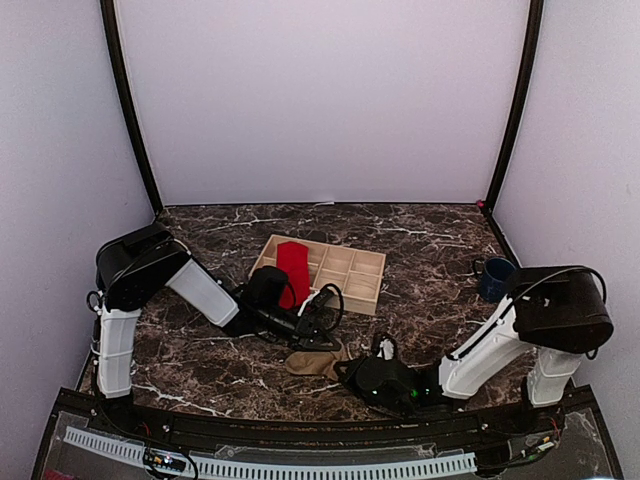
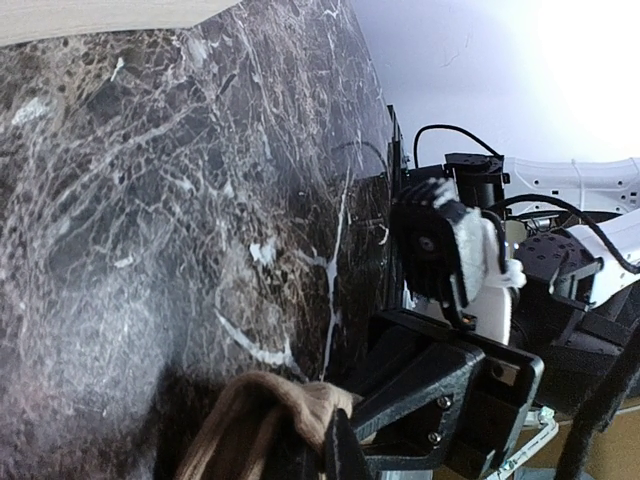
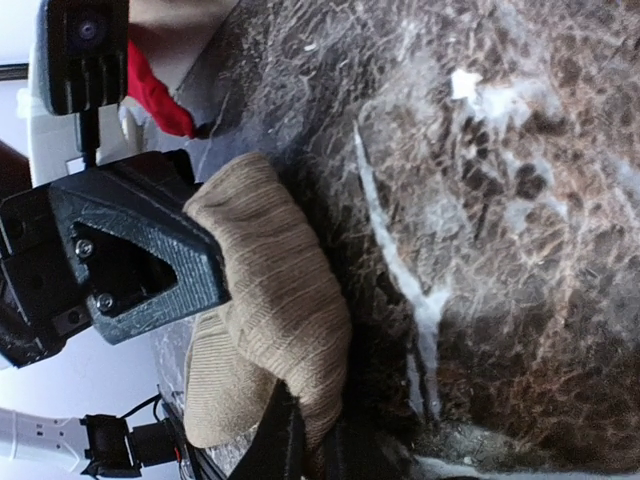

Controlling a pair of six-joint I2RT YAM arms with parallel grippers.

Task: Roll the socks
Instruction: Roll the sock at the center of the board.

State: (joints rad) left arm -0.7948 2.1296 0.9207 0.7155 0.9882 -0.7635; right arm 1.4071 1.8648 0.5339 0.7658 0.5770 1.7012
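Tabletop (image 1: 430,240) of dark marble, seen from above, carries a wooden divided tray (image 1: 352,270) at the far centre, with the red sock (image 1: 293,268) draped flat over its left compartments, untouched and not yet rolled; a blue mug (image 1: 495,278) stands well apart to the right. The tan sock (image 1: 312,362) lies bunched on the near centre of the marble, between the left gripper (image 1: 318,345), reaching in from the left, and the right gripper (image 1: 346,368), low at its right end. Both arms probably meet here so that one can pin the fabric while the other turns it.

In the left wrist view, the tan sock (image 2: 250,430) bulges up at the bottom edge, pinched in this arm's clenched fingers; the right gripper's black body sits just beside it, to the right. That pinch looks meant to anchor one end.

From the right wrist, the tan sock (image 3: 270,300) is a thick ribbed fold; the left arm's black finger presses its left side, and this arm's own fingers look clamped together on its near edge. A sliver of red sock shows at the far left.
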